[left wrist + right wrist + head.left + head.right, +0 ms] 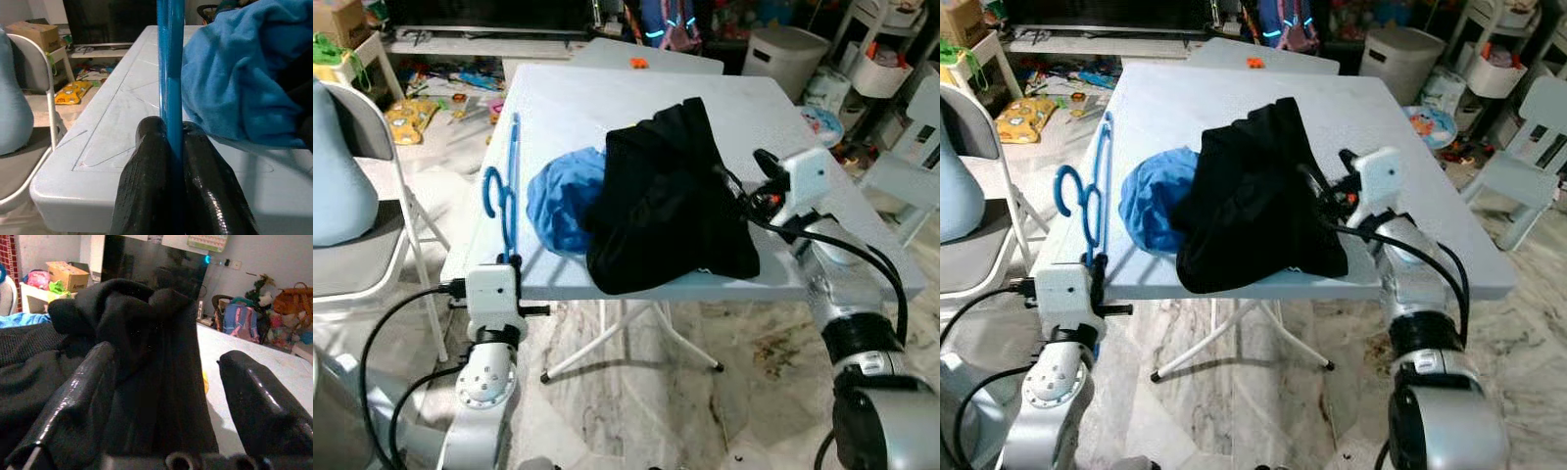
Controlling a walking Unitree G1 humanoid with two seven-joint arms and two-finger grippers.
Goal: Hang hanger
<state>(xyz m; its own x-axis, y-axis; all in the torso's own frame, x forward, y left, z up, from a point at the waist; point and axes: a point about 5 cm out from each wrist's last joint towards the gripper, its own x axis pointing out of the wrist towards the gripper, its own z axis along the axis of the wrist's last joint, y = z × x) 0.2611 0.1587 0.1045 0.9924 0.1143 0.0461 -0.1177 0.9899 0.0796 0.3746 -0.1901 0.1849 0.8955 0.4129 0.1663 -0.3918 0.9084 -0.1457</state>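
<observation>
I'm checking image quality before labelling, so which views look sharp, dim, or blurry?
Eye views: evenly lit and sharp across the table. Left wrist view: bright, the blue hanger and left gripper slightly soft up close. Right wrist view: dim, the black garment shadowy, the right gripper fingers blurred.

My two head views look down at the white table (607, 108); my wrist views sit low at its near edge.

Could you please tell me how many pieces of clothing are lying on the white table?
2. A black garment lies near the table's front edge by the open right gripper, overlapping a blue garment on its left. More could be hidden underneath.
</observation>
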